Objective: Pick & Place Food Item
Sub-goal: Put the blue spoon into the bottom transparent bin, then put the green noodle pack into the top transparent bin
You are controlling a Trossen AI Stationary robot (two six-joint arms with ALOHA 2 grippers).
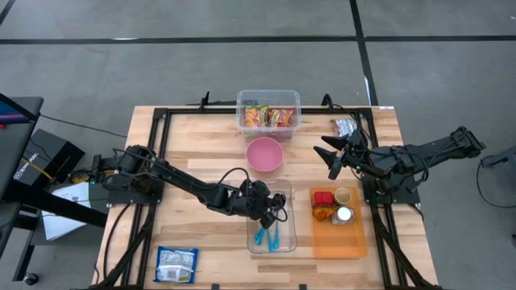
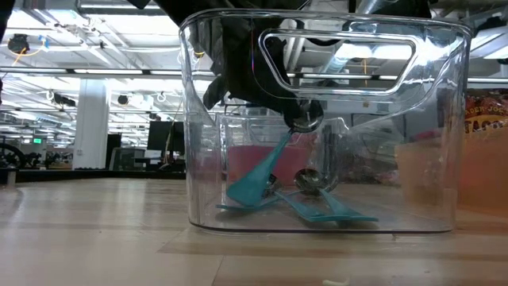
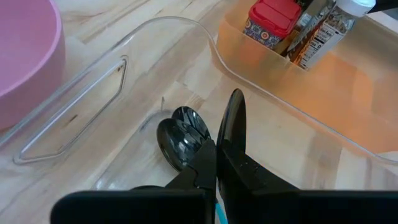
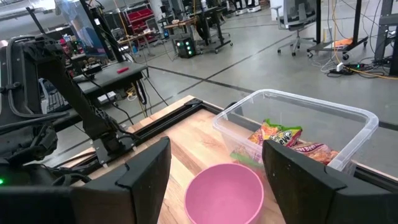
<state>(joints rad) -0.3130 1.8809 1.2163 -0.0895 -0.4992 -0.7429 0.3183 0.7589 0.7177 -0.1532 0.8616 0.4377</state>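
Both arms are dark, jointed links with black cables looped alongside. The left gripper (image 3: 216,155) has angular matte-black fingers. The right gripper (image 4: 214,165) has broad, angular matte-black fingers (image 4: 146,168) with bevelled edges.

On the table (image 1: 193,149), the bowl (image 1: 264,154) sits between the snack bin (image 1: 268,110) behind and the spoon bin (image 1: 272,234) in front; the tray (image 1: 339,238) lies right.
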